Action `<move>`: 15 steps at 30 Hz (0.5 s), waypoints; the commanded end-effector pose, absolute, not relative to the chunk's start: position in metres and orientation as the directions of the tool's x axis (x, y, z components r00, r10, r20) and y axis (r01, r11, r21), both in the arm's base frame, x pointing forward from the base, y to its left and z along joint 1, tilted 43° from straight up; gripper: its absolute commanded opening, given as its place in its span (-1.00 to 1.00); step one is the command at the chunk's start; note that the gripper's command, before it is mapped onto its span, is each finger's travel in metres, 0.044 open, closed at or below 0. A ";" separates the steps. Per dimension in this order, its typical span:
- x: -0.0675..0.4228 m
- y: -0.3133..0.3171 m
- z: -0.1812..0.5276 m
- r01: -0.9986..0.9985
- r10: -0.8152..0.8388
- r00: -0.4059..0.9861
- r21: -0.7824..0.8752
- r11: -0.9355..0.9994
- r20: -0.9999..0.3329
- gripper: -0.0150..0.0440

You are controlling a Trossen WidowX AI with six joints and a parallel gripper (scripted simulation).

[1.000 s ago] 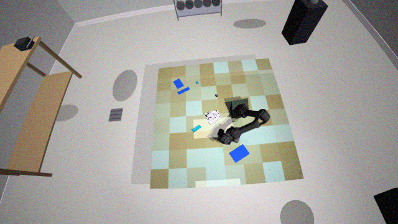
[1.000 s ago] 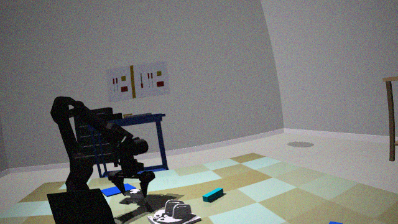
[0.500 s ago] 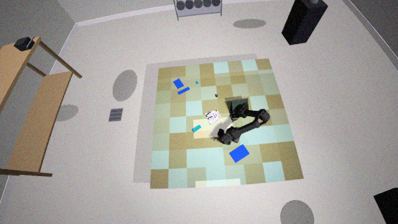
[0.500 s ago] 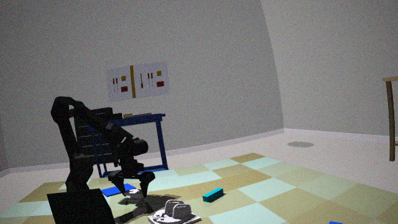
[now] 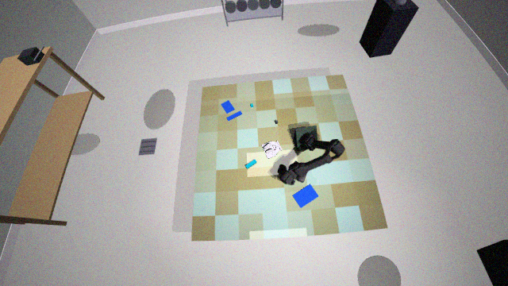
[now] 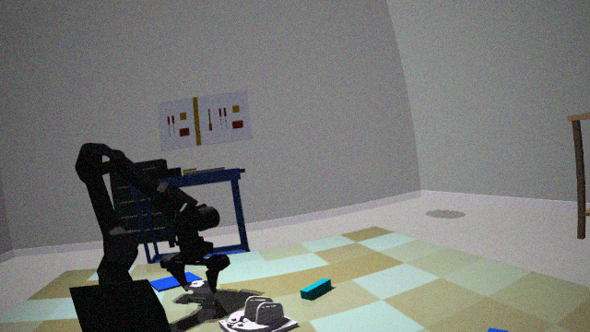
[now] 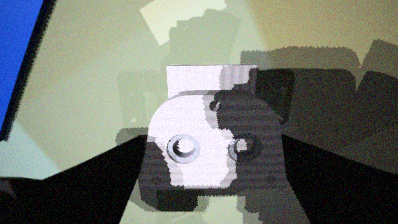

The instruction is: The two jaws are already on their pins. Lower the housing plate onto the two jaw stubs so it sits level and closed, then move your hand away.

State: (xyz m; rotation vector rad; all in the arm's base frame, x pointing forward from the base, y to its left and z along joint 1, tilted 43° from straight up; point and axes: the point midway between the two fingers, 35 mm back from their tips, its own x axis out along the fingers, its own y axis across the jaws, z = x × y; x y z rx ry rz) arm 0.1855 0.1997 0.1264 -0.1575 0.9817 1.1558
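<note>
The housing plate (image 7: 200,117) fills the gap between my fingertips in the wrist view. It is pale, with a rounded far edge, two round bosses and a white straight tab behind; shadow covers its right half. My gripper (image 6: 200,290) (image 7: 209,142) is open wide, low over the mat, with one fingertip close to each side edge of the plate. Whether they touch it cannot be told. The white gripper base (image 5: 271,149) (image 6: 289,325) stands apart from my hand, with two grey upright jaws (image 6: 269,314) side by side on it. Its pins are hidden.
A cyan bar (image 5: 251,164) (image 6: 315,289) lies near the white base. A blue sheet (image 5: 305,195) (image 6: 171,281) (image 7: 17,55) lies beside my hand. Smaller blue pieces (image 5: 228,106) (image 5: 234,116) and a small cyan piece (image 5: 252,106) lie farther off on the checkered mat (image 5: 204,202).
</note>
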 end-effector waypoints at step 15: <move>0.186 0.199 0.127 -0.821 0.694 0.056 0.362 0.442 -0.718 0.70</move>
